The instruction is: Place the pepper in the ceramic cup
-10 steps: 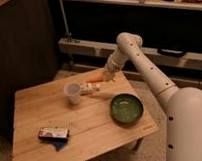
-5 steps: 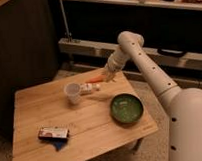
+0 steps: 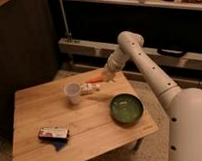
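Observation:
The orange pepper (image 3: 96,79) is held at its right end by my gripper (image 3: 105,77), a little above the far part of the wooden table (image 3: 40,107). The gripper is shut on the pepper. The whitish ceramic cup (image 3: 72,93) stands upright on the table, down and to the left of the pepper and apart from it. My white arm (image 3: 144,63) reaches in from the right.
A small white bottle with a reddish label (image 3: 89,88) lies beside the cup on its right. A wide green bowl (image 3: 126,108) sits on the right of the table. A flat snack packet (image 3: 53,133) over a blue item lies near the front left. Shelving stands behind.
The gripper and the pepper have hardly moved; at most a slight shift. The cup, bottle and bowl are where they were.

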You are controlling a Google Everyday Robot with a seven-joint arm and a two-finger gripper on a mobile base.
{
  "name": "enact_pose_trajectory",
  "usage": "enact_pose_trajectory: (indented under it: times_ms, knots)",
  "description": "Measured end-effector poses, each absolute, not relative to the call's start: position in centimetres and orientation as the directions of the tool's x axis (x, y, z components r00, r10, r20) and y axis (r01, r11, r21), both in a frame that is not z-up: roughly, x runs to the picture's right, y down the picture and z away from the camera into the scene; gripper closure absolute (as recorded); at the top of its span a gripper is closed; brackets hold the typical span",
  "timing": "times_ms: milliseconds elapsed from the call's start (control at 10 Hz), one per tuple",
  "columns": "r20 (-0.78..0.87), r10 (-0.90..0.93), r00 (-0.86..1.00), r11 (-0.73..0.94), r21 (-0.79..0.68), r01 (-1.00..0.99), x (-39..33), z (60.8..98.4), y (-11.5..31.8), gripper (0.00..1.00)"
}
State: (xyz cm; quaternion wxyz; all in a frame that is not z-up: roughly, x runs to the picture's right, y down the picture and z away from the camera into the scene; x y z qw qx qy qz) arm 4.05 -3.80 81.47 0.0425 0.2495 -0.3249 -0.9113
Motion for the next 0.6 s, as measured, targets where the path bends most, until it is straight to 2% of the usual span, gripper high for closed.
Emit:
enact_pose_trajectory:
  times_ms: [300, 600]
  knots:
    - [-0.512, -0.382, -0.77, -0.746, 0.662, -0.071, 5.9, 77.4, -3.3, 1.0]
    - [-0.533, -0.423, -0.733, -0.729, 0.68, -0.074, 6.3, 76.2, -3.1, 1.0]
